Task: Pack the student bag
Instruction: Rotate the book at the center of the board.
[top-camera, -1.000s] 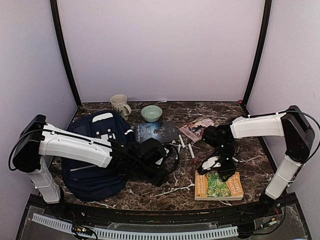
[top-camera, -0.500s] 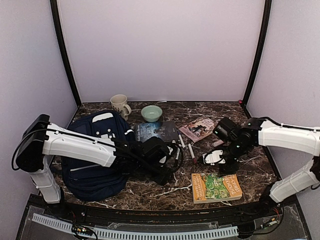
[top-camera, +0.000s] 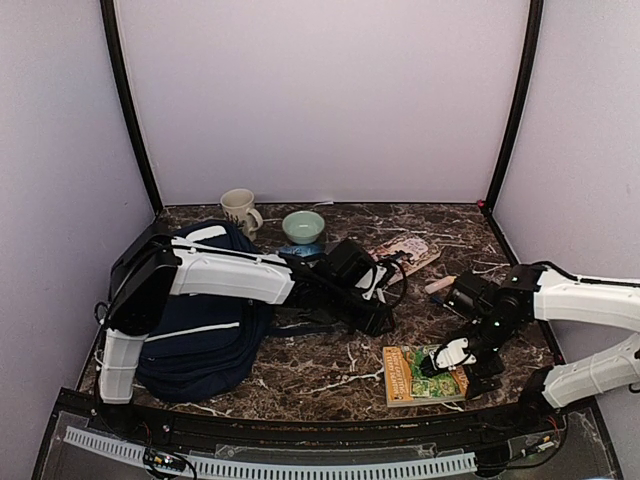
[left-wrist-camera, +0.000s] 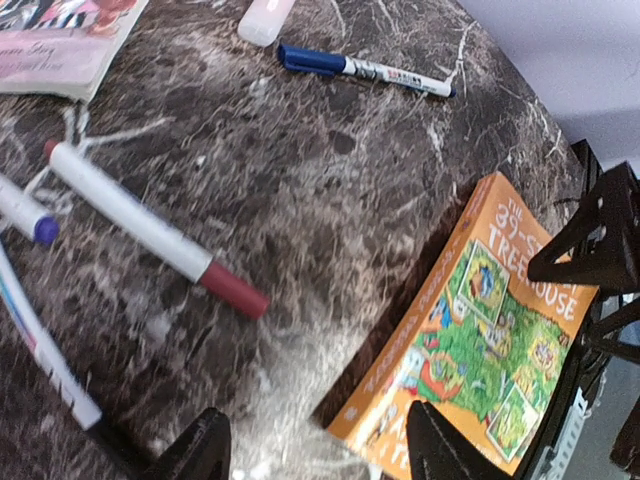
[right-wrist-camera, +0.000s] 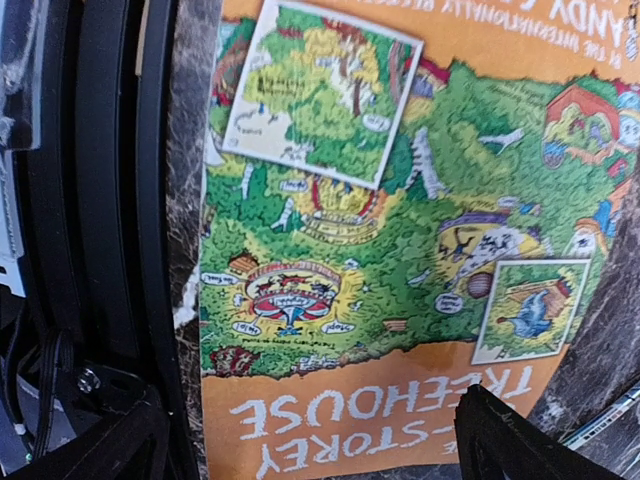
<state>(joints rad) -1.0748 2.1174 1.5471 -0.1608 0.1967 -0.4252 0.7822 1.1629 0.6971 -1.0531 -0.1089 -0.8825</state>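
I judged the step in hand to be the gathering of loose items; nothing was lifted and nothing could be seen entering the bag.

Left gripper (left-wrist-camera: 320, 445): spread wide, nothing between its fingers, held low over the marble table (top-camera: 330, 375) just beside a red-capped marker (left-wrist-camera: 150, 230). A blue pen (left-wrist-camera: 360, 68) lay farther off.

Right gripper (right-wrist-camera: 300, 440): likewise released and empty, hanging directly above the orange book (right-wrist-camera: 380, 230), which lay flat, cover up, close to the table's near edge. I could not tell whether the fingers touched the cover.

Next move, in my judgement: the right gripper would have to come down and pinch the book by an edge (it lay flush on the marble, so a top-down closure would find little to hold). It would then have to carry the book across to the far left. The left arm stretched over the middle of the table and would need to give way, or take a marker first.

The student bag (top-camera: 195, 350) lay slumped at the left of the table, well apart from the book. It was navy fabric, with a pale patch at its far end and a thin white stripe across the front. The left arm passed over its upper part, and I could not tell whether its opening was unzipped
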